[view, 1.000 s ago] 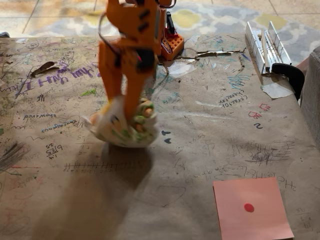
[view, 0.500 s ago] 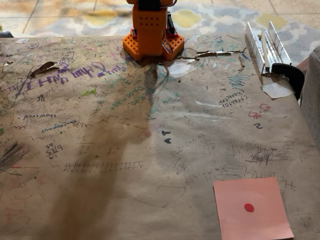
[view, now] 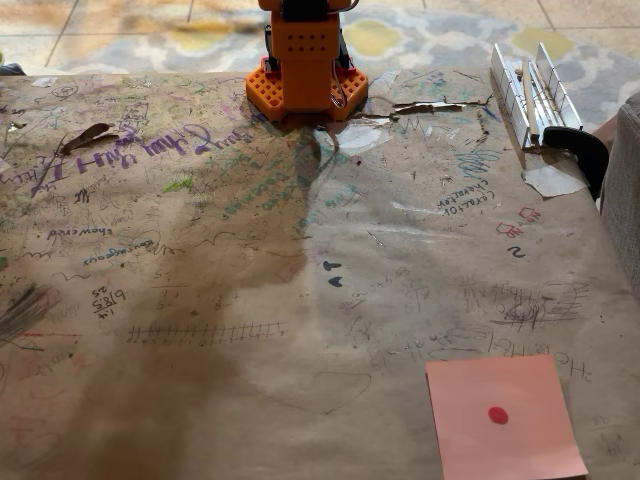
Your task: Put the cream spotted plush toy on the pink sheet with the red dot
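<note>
Fixed view showed my orange plastic base [view: 305,75] bolted at the far edge of the scribbled brown-paper tabletop [view: 250,280], with the rest of my arm rising out past the top of the picture. Whether my fingers were spread or clenched, and whether anything sat between them, I could not tell. A long dark shadow ran from the base toward the near left corner.

As for the cream spotted plush toy, I could not place it anywhere on the paper. The flat square salmon-pink paper sheet with the red dot [view: 505,420] lay bare at the near right corner, its front edge meeting the bottom of the picture, well apart from my base and diagonally across from it.

So the relation that mattered, as I judged it, was this: the sheet lay forward and to the picture's right of my base, at the far end of my reach. A white metal rail piece [view: 530,85] and a black clamp [view: 580,150] sat on the right side, clear of that line.
</note>
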